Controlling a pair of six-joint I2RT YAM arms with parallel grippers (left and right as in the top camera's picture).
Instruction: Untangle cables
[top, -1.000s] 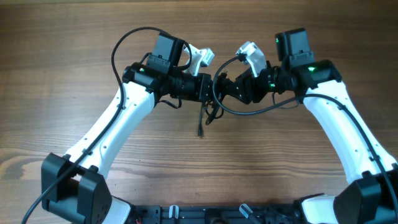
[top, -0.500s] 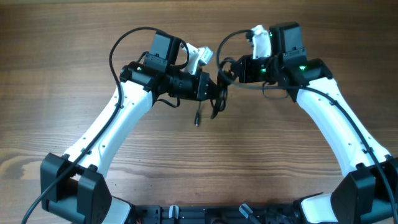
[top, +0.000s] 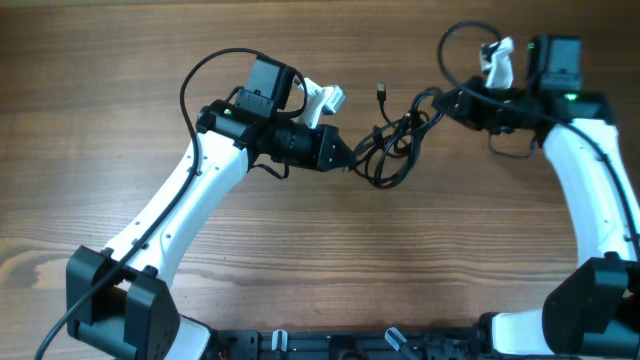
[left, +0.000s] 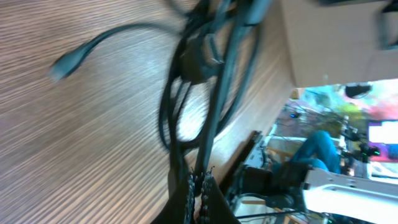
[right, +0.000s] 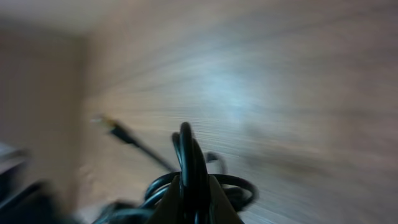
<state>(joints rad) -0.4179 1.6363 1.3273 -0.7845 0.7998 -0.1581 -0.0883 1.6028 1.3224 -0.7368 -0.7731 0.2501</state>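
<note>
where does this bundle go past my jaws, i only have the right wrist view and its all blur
observer: Over to the left gripper, whose jaws are shut on the cables near the middle of the table.
operator: how tangled is it between the two
observer: Loose loops bunch close to the left gripper, and a few strands run from them up to the right gripper.
operator: that blurry plug i see, is it free
observer: Yes, the plug end sticks out on the far side of the bundle, and neither gripper holds it.
</note>
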